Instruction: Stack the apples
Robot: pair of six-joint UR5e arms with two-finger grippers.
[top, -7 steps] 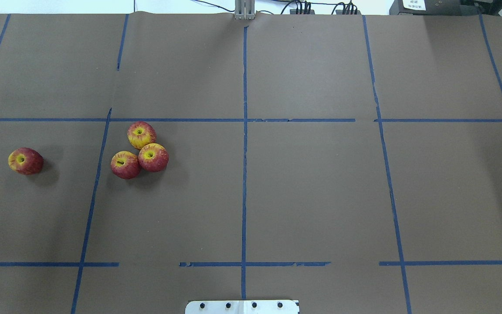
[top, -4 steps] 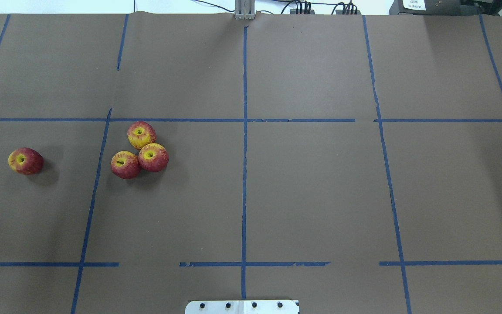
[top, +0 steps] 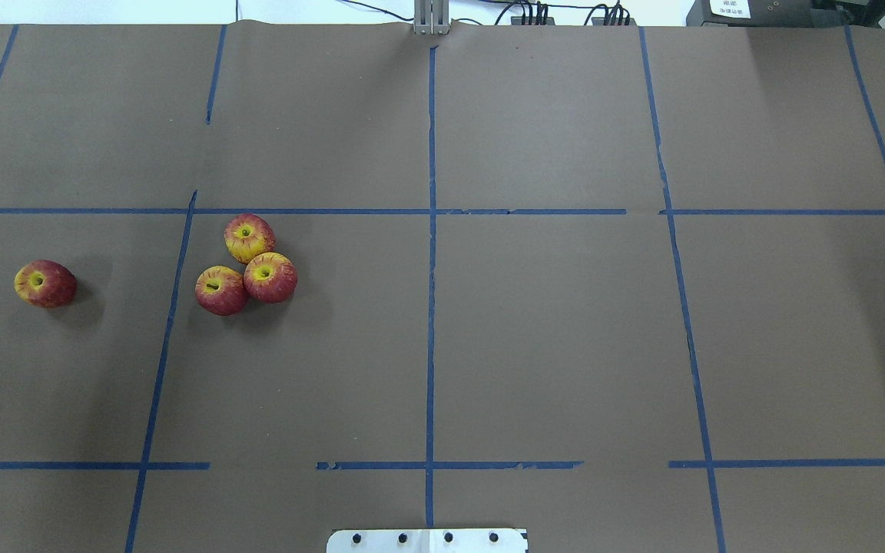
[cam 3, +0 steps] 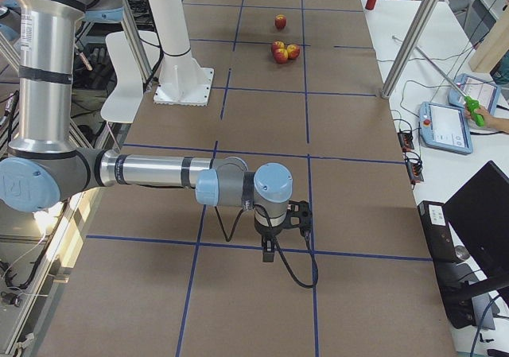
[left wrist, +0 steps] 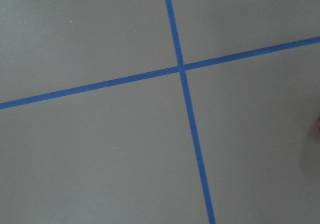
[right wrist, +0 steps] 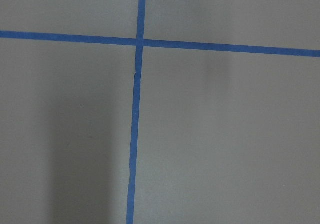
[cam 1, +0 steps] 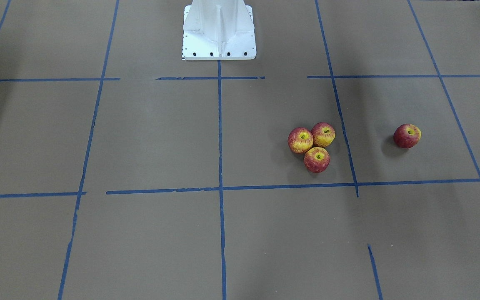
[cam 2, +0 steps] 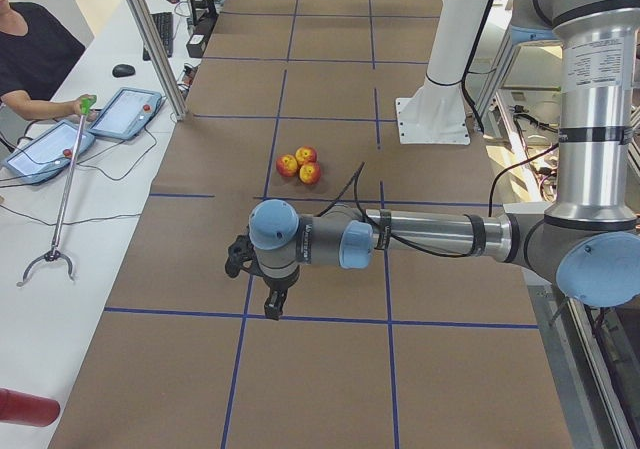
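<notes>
A: Where are the apples to be found?

B: All four are seen resting on the tabletop (top: 565, 346), and none is set upon another. In the overhead view, three are gathered in a touching cluster at about 11 o'clock from the base plate (top: 427, 541). The far apple (top: 250, 237) is placed at 12 o'clock of that cluster, the left apple (top: 221, 290) at 8 o'clock and the right apple (top: 270, 276) at 4 o'clock. Their yellow dimples are turned upward. The lone apple (top: 44, 283) is laid well apart at 9 o'clock of the cluster, beyond a blue tape line (top: 170, 322). Its dimple is tipped towards 9 o'clock.

A: How are the end effectors held?

B: The left end effector (cam 2: 272, 307) is shown only from the table's end. It is hung fingers-down above the tabletop on an outstretched arm, with the cluster at its 12 o'clock in that view. It is released. The right end effector (cam 3: 269, 254) is likewise shown only from the opposite end, pointed down near a tape line, with the apples far off at 12 o'clock. It is released too.

A: What is shown by the wrist cameras?

B: In each, brown tabletop crossed by two tape lines is seen.
</notes>
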